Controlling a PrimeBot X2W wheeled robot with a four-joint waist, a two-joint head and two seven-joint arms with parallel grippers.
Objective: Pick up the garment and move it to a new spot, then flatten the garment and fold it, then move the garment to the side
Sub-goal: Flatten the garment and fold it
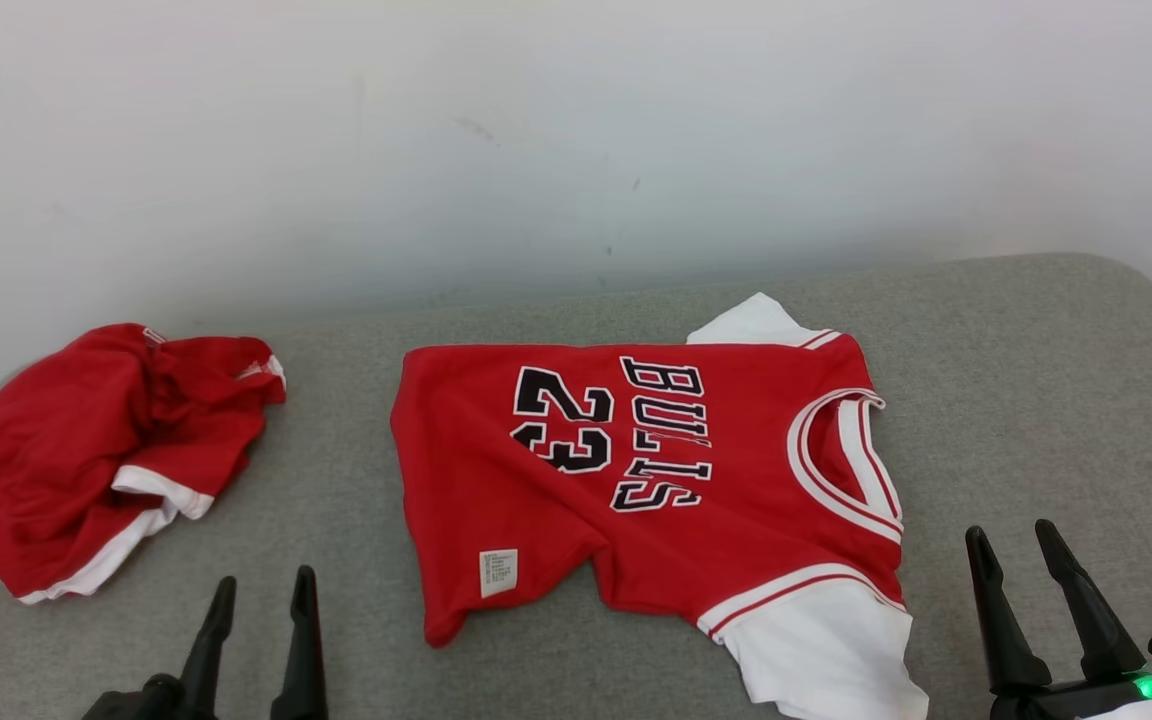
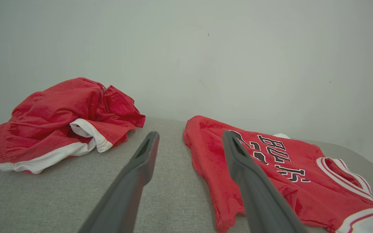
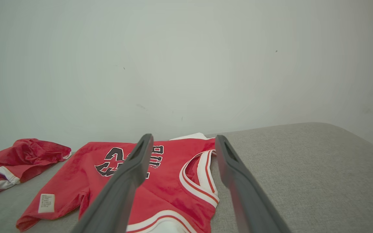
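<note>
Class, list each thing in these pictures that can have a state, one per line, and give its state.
Jersey: spread out, printed side up, unfolded, near edge rumpled.
Shorts: crumpled in a heap, lying apart.
Left gripper: open, holding nothing.
Right gripper: open, holding nothing.

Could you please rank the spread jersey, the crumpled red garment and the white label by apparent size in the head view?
Largest: spread jersey.
Next: crumpled red garment, clearly smaller as bunched.
Smallest: white label near the jersey's hem.
</note>
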